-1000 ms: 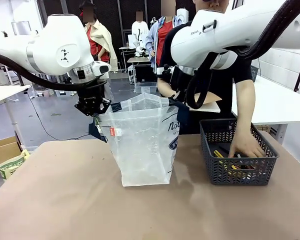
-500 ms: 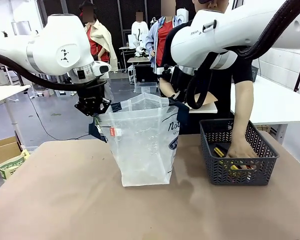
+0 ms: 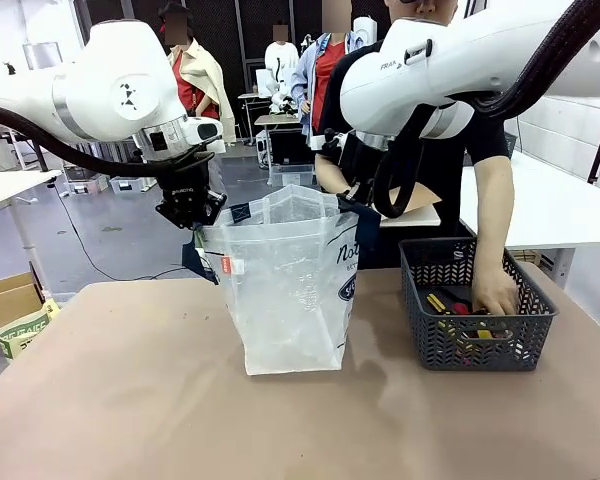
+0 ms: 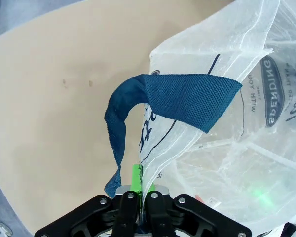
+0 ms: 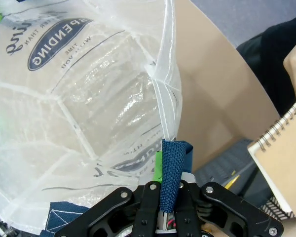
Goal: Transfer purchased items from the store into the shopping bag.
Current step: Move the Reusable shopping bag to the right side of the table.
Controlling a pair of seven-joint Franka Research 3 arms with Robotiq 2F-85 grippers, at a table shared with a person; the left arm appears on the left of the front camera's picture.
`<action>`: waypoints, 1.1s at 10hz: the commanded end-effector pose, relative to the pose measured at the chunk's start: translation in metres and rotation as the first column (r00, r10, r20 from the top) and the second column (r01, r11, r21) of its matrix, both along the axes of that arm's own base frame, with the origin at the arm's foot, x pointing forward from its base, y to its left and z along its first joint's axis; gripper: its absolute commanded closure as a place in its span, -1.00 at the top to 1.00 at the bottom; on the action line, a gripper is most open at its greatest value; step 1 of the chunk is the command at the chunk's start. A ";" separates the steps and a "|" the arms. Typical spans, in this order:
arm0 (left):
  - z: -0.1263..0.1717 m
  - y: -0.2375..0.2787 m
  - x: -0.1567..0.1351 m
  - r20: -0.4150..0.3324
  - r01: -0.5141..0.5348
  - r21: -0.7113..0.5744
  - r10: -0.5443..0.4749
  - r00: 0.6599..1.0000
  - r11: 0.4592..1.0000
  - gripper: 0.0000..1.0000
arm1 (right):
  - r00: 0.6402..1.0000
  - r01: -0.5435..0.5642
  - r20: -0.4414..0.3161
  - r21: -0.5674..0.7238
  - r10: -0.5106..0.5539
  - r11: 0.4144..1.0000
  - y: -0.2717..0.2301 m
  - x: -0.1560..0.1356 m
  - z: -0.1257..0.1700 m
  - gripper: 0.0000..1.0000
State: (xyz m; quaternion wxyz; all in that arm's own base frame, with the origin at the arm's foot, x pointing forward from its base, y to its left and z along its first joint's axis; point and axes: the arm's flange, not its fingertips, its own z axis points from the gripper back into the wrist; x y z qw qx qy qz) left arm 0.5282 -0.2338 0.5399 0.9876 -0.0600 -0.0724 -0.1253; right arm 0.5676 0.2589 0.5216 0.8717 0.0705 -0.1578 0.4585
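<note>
The shopping bag stands upright and open at mid-table, translucent white with navy lettering and a small red tag. My left gripper is shut on its left rim beside the navy handle; in the left wrist view the fingers pinch the plastic edge. My right gripper is shut on the navy strap at the bag's right rim. The bag's inside looks empty. To the right, a person's hand reaches into a dark grey mesh basket holding yellow and red items.
The person's other hand holds a spiral notebook just behind the bag's right side, and it shows in the right wrist view too. A cardboard box and a printed packet sit off the table's left edge.
The person's hand has shifted to the right inside the basket. My left arm has edged slightly up and right with the bag's rim; both grips hold unchanged.
</note>
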 end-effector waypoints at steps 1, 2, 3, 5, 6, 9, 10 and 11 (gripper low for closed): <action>0.004 0.007 0.012 -0.032 0.050 -0.030 -0.051 0.998 0.998 -1.00 | 0.998 -0.048 0.037 -0.023 0.049 0.999 -0.007 -0.008 -0.004 -1.00; 0.005 0.008 0.014 -0.025 0.061 -0.038 -0.061 0.998 0.997 -1.00 | 0.996 -0.066 0.050 -0.027 0.067 0.997 -0.008 -0.007 -0.003 -1.00; 0.005 0.010 0.015 -0.015 0.069 -0.035 -0.070 0.997 0.997 -1.00 | 0.995 -0.088 0.047 -0.026 0.089 0.996 -0.008 -0.005 -0.004 -1.00; 0.005 0.012 0.013 -0.007 0.085 -0.031 -0.085 0.996 0.996 -1.00 | 0.996 -0.079 0.036 -0.021 0.080 0.997 -0.009 -0.005 -0.005 -1.00; 0.005 0.013 0.013 -0.016 0.098 -0.045 -0.099 0.995 0.994 -1.00 | 0.996 -0.078 0.035 -0.024 0.079 0.997 -0.010 -0.005 -0.004 -1.00; 0.002 0.006 0.013 0.000 0.072 -0.020 -0.072 0.997 0.997 -1.00 | 0.997 -0.069 0.039 -0.021 0.070 0.997 -0.008 -0.005 -0.005 -1.00; 0.002 0.006 0.013 0.000 0.072 -0.020 -0.072 0.997 0.997 -1.00 | 0.998 -0.065 0.021 -0.017 0.065 0.998 -0.002 0.001 0.001 -1.00; 0.002 0.006 0.013 0.000 0.072 -0.020 -0.072 0.997 0.997 -1.00 | 0.998 -0.065 0.021 -0.017 0.065 0.998 -0.002 0.001 0.001 -1.00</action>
